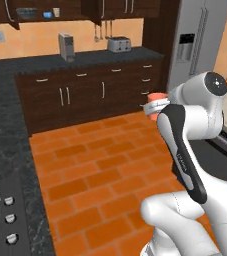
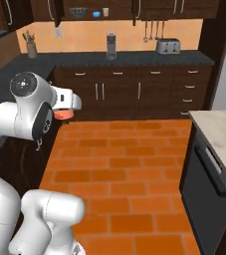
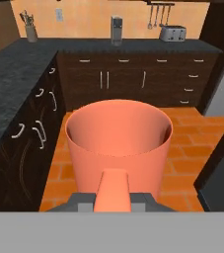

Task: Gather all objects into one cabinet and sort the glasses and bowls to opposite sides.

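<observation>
My gripper (image 1: 154,106) is shut on an orange-red cup (image 1: 156,97), held out over the tiled floor in the middle of the kitchen. In the hand view the cup (image 3: 118,141) is upright, close in front and empty. From the right base view it (image 2: 61,114) peeks out below the white hand. High on the far wall the dark wood cabinet (image 1: 11,15) stands open. On its shelf sit a wide dark bowl (image 1: 25,13), a small blue bowl (image 1: 47,15) and a beige cup (image 1: 56,12), in that order from left to right.
On the far counter stand a toaster (image 1: 119,44) and a coffee machine (image 1: 66,46). A steel fridge (image 1: 200,40) is at the right. A dark counter with stove knobs (image 1: 7,220) runs along the left, and an island with a dishwasher (image 2: 209,174) stands at the right.
</observation>
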You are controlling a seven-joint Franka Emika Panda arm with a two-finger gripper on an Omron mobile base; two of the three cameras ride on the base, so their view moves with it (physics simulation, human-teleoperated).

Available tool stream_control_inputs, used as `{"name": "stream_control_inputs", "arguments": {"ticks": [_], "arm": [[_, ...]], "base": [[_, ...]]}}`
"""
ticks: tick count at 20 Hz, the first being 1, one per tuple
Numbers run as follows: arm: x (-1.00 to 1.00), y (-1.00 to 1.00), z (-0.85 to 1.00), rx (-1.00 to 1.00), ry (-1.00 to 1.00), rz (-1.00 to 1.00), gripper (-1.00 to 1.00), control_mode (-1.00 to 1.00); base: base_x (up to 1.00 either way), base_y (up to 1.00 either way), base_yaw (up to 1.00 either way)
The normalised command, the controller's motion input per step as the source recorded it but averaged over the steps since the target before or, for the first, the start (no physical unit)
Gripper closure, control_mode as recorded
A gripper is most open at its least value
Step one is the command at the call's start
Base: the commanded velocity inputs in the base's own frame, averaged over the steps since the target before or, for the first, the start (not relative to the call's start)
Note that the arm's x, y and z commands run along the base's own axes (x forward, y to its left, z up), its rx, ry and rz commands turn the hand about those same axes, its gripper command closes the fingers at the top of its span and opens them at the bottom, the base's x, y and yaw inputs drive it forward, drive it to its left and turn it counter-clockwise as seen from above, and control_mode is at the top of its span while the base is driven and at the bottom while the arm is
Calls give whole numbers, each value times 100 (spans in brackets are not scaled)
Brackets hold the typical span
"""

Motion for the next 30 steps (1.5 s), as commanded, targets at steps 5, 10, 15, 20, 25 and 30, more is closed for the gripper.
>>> {"name": "stream_control_inputs", "arguments": {"ticks": [5, 10, 15, 20, 25, 30], "arm": [[0, 0, 0, 0, 0, 0, 100, 100], [0, 0, 0, 0, 0, 0, 100, 100], [0, 0, 0, 0, 0, 0, 100, 100], [0, 0, 0, 0, 0, 0, 100, 100], [0, 0, 0, 0, 0, 0, 100, 100], [0, 0, 0, 0, 0, 0, 100, 100]], "base": [[100, 0, 0], [100, 0, 0], [100, 0, 0], [100, 0, 0], [100, 0, 0], [100, 0, 0]]}}
